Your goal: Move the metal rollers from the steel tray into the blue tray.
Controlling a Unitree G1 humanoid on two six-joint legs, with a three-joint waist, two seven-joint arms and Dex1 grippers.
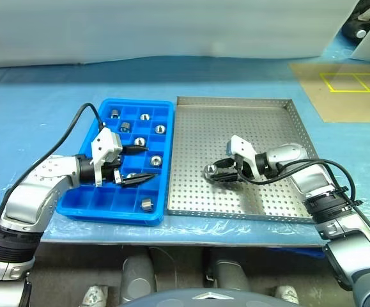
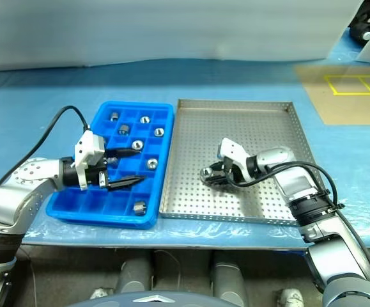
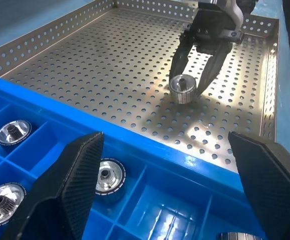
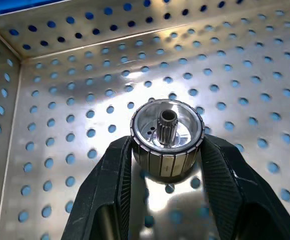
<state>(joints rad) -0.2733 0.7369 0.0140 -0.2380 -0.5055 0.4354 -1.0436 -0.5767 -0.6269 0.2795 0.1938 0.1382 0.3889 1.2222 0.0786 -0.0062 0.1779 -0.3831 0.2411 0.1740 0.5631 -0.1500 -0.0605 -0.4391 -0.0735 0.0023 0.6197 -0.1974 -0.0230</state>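
Because its load belongs in the blue tray point(image 1: 89, 201) at nine o'clock, the right gripper point(image 4: 168, 165) pinches a metal roller point(image 4: 167, 137) while the left gripper point(image 1: 135, 164) waits spread.

No words, numbers or labels can be read anywhere; the blue tray point(image 1: 95, 198), the steel tray point(image 1: 236, 102) and the metal rollers point(image 4: 167, 135) carry no writing.

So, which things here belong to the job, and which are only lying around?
Job:
- roller held by right gripper
- rollers in blue tray
- steel tray
- left gripper, jaws open

Lying about:
- yellow table marking
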